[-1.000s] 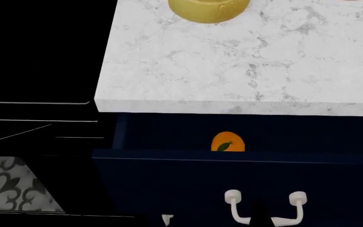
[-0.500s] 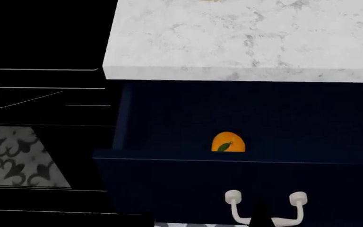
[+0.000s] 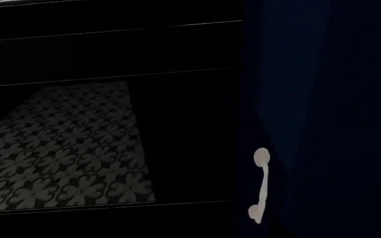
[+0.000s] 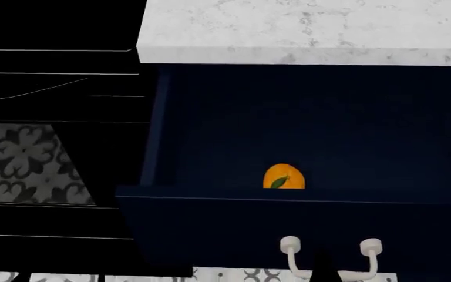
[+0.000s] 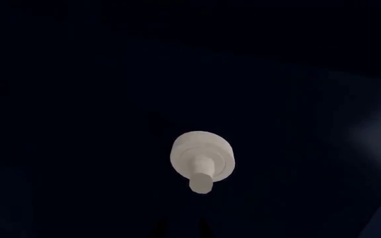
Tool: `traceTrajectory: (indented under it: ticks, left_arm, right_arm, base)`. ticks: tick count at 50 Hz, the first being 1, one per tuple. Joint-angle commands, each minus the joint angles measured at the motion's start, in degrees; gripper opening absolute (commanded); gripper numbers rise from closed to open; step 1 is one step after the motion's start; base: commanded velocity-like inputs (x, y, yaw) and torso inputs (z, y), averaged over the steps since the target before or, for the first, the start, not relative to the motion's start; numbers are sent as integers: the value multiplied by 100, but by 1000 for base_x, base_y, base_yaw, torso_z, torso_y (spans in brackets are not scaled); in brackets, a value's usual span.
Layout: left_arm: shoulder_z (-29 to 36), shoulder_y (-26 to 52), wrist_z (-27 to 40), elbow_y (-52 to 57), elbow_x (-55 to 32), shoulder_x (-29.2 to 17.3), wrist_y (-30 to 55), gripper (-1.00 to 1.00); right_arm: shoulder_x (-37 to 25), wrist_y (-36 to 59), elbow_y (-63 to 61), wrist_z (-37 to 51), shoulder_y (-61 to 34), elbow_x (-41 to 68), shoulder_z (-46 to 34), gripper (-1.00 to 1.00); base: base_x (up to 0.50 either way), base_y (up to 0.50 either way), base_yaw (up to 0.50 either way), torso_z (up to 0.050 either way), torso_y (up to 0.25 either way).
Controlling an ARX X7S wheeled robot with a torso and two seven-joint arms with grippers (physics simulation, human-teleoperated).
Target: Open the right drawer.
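Observation:
The right drawer [image 4: 209, 235] is a wide dark navy front that stands pulled out from under the marble countertop [image 4: 304, 29]. Its navy interior [image 4: 304, 123] is open to view. Its cream bail handle [image 4: 289, 251] sits at the lower edge of the head view. My right gripper [image 4: 322, 271] shows as a dark tip over the middle of the handle bar. In the right wrist view one round handle mount [image 5: 200, 156] sits just past two dark fingertips [image 5: 204, 229]. The left gripper's dark fingertips show at the bottom left edge of the head view.
An orange fruit [image 4: 283, 177] lies in the drawer against the inside of its front. The left wrist view shows a navy cabinet door with a vertical cream handle [image 3: 261, 186] and patterned floor [image 3: 58, 148]. A black appliance [image 4: 53, 88] stands left of the drawer.
The countertop edge has slid up and away in the head view while the drawer front kept its place. More of the drawer's interior shows now. More patterned floor shows at the left.

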State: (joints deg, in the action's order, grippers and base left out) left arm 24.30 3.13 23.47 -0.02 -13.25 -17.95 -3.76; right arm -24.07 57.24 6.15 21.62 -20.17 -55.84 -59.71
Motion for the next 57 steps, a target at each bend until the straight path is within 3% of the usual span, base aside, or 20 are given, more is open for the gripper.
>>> traceTrajectory:
  ticks: [1,57]
  left_arm:
    - [15,-1,20,28,-12,-16,20,100]
    - [86,30,82,-2,-47,-53,0,100]
  right_arm:
    - [-84,177,-99,172,-61,-776,123,-100]
    - [-140,182,-231,-2,-105,-987,45,-100]
  base:
    - [-191,0,0,0,0]
    - [-195,0,0,1,2]
